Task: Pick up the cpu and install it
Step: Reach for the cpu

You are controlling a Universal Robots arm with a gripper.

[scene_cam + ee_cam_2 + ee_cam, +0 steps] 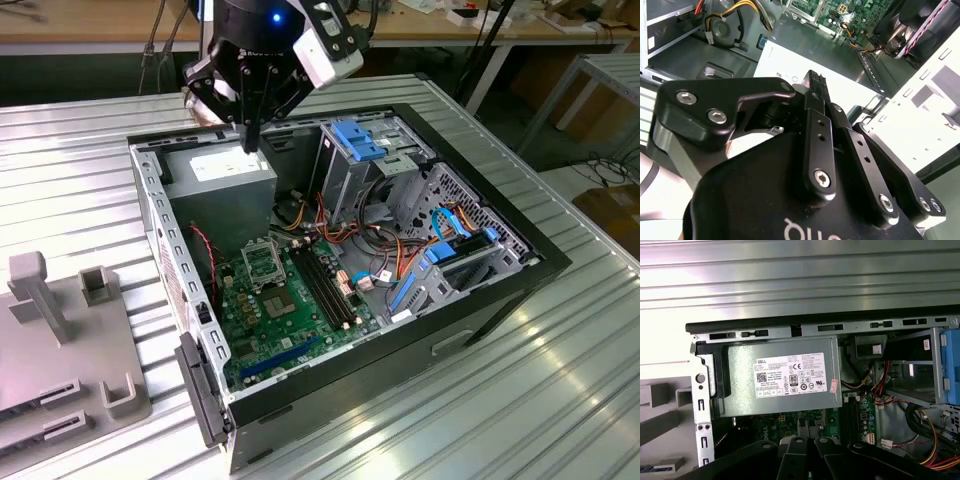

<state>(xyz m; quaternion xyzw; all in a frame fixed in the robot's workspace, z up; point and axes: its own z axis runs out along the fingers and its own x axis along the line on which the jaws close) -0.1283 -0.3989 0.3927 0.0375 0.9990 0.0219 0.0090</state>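
Note:
My gripper (250, 138) hangs over the open computer case (500, 290), above the grey power supply (222, 182) at the case's far corner. In the second wrist view the gripper (816, 80) has its two black fingers pressed together, shut, with nothing seen between them, and the power supply's white label (850, 90) lies below the tips. The cpu is out of view. The dark metal-framed socket (262, 262) sits on the green motherboard (290, 320), nearer the camera than the gripper. The first wrist view looks down on the power supply (785, 375).
Long black memory slots (325, 285) run beside the socket. Blue drive cages (358, 140) and bundles of coloured cables (400, 250) fill the exterior view's right side of the case. A grey fixture (70, 340) stands on the ribbed metal table (560, 400) at the exterior view's left.

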